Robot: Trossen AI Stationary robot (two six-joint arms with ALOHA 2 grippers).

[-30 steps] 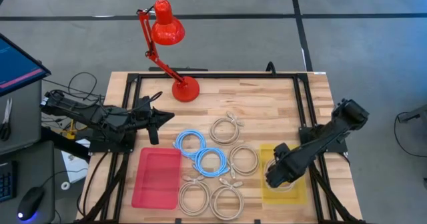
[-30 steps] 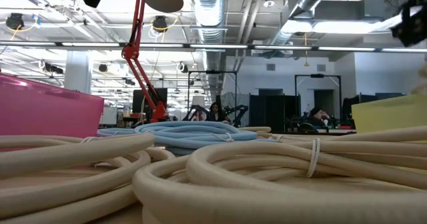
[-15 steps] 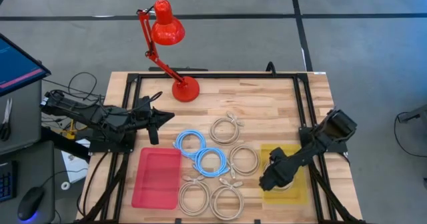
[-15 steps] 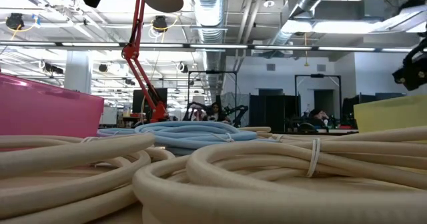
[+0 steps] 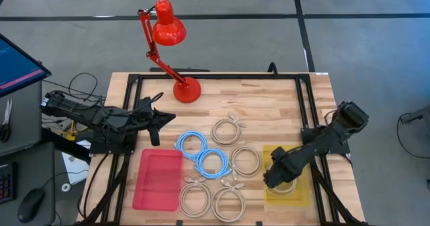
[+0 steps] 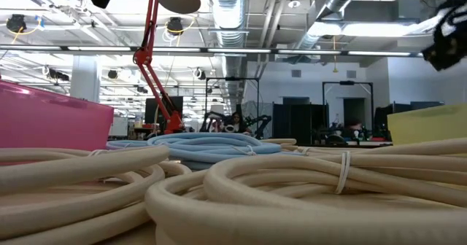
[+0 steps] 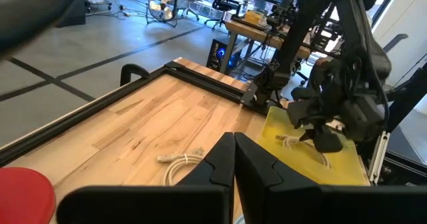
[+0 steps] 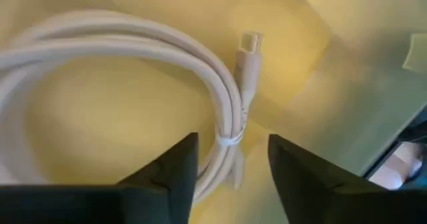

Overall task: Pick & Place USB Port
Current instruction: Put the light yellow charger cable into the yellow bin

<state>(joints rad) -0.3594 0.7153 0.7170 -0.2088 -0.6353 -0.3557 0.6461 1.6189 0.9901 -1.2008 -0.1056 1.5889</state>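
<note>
Right hand [image 8: 230, 174] now parted; cable [image 8: 167, 57] released

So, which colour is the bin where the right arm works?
Yellow; the bin shows best in the high view.

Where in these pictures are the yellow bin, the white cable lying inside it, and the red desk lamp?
yellow bin [image 5: 302, 195]: high view, on its bare floor near a corner.
white cable [image 8: 220, 91]: right wrist view, on the coil's curved strand.
red desk lamp [image 5: 168, 25]: high view, on its shade.
</note>
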